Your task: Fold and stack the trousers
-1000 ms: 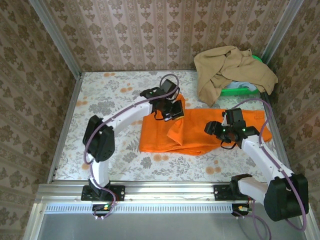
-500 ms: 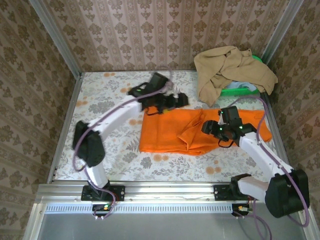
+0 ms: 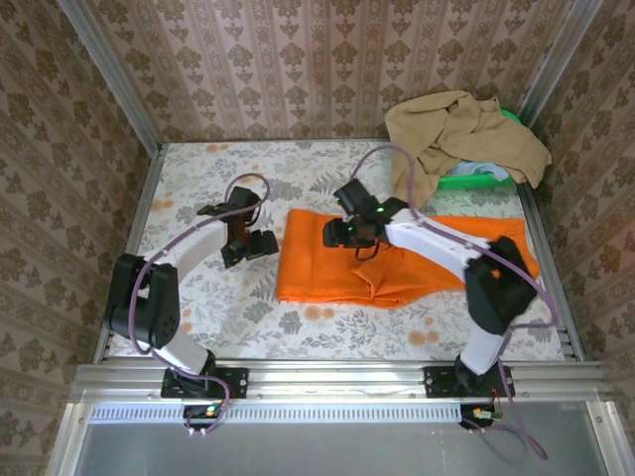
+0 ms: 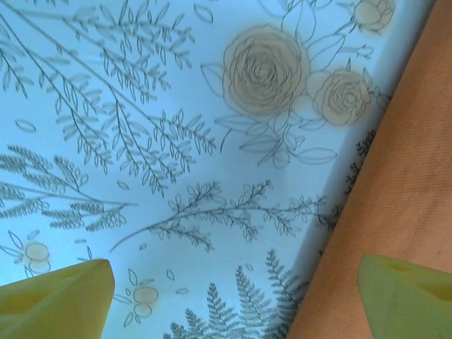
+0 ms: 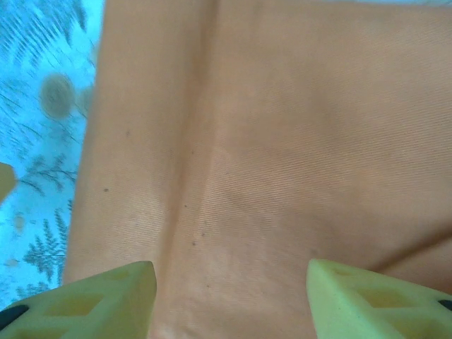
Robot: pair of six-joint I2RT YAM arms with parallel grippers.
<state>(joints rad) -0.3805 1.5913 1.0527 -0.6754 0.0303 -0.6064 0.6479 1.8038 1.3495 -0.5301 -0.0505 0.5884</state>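
Observation:
The orange trousers [image 3: 317,273] lie folded and flat across the middle and right of the floral table [image 3: 198,198]. My left gripper [image 3: 248,244] stands open over bare tablecloth just left of the trousers' left edge. In the left wrist view the trousers [image 4: 402,183] run down the right side, and the gripper [image 4: 233,304] has nothing between its yellow fingertips [image 4: 56,296]. My right gripper [image 3: 339,234] hangs open over the trousers' upper left part. In the right wrist view smooth orange cloth [image 5: 282,127] lies below the gripper [image 5: 233,296].
A tan garment [image 3: 456,134] is heaped over a green basket [image 3: 474,180] at the back right corner. Wallpapered walls close in the table on three sides. A metal rail [image 3: 327,377] runs along the near edge by the arm bases.
The left gripper opened, let go of the trousers' top edge and drew back to the left onto bare table. The right arm swung from the right side across to the upper left of the trousers.

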